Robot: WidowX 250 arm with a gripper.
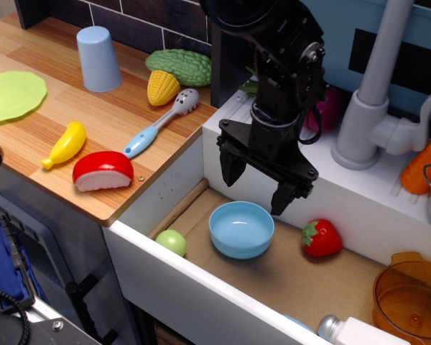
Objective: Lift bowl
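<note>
Nearest the lens, at the bottom edge, a white bottle with a grey cap [359, 332] lies against the sink's white front wall [201, 295]. At about 2 o'clock from it sits the orange see-through pot [411, 295]. Inside the sink, on its brown floor, the light-blue bowl [241, 228] rests upright near the middle, empty. A small green ball [172, 242] lies at the bowl's 9 o'clock, near it but apart; a toy strawberry [322, 238] lies at its 3 o'clock, also apart. The black gripper [258, 184] hangs above the bowl at its 12 o'clock, fingers spread wide, gripping nothing and not touching the bowl. At 2 o'clock from the gripper stands a grey faucet [377, 100]. On the wooden counter [50, 108] at the left lie a red-and-white toy [102, 171], a yellow banana [65, 144], a blue-handled utensil [160, 122], corn [162, 87], a bumpy green vegetable [181, 66], a pale-blue cup [98, 59] and a green plate [13, 95].
</note>
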